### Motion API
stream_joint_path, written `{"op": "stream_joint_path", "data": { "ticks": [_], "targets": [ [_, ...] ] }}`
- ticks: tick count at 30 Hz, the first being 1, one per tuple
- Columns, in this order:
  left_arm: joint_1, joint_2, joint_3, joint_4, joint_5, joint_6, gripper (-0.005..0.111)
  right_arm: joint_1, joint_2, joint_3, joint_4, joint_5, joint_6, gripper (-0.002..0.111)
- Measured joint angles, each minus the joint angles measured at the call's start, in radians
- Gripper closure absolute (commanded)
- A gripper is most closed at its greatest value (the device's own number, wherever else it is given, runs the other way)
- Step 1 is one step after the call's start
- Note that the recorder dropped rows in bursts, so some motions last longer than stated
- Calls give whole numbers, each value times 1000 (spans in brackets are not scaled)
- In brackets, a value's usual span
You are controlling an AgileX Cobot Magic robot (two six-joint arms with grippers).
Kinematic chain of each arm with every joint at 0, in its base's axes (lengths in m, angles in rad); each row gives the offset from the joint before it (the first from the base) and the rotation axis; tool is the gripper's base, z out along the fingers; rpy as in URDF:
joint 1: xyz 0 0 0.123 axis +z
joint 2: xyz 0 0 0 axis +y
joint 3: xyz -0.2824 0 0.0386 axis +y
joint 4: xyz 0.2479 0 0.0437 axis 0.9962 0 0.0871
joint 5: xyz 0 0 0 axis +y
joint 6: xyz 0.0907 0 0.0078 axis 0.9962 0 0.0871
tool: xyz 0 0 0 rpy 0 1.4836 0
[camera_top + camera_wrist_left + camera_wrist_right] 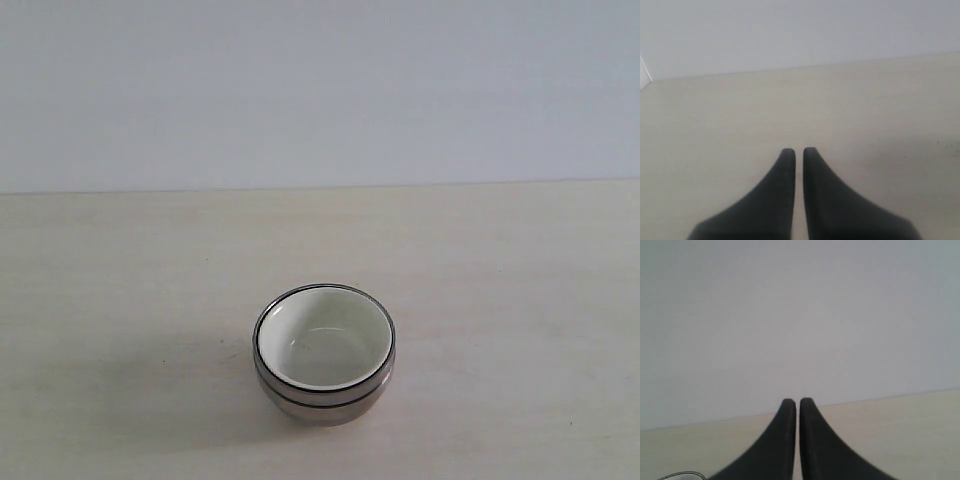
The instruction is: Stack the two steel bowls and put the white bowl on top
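Left gripper (799, 150) is clenched on nothing: its two matte black, smoothly tapered fingers curve to blunt tips with only a thin slit between them. It points out low over the table (880, 110), angled down enough that pale, faintly grained wood fills most of its view. Right gripper (797, 400) has the same black fingers, likewise pressed together and empty, but it is aimed higher, mostly at the wall (800, 315). A sliver of a curved, shiny rim (682, 475) shows beside it, too little to identify. On the front part of the table, near its middle, the steel bowls (320, 408) sit nested, round and mirror-bright. The white bowl (325, 340), glossy cream, rests inside them, upright. Behind is the plain, pale grey wall.
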Motion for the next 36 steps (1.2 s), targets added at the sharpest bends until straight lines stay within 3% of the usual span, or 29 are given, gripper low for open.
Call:
{"op": "stream_joint_path", "data": {
  "ticks": [4,10,15,36],
  "targets": [
    [0,0,0,0,0,0,103,6,0,0,13,7,-13,108],
    [0,0,0,0,0,0,103,13,0,0,293,48,-347,108],
    [0,0,0,0,0,0,103,13,0,0,365,140,-462,108],
    [0,0,0,0,0,0,103,9,0,5,388,237,-506,108]
  ]
}}
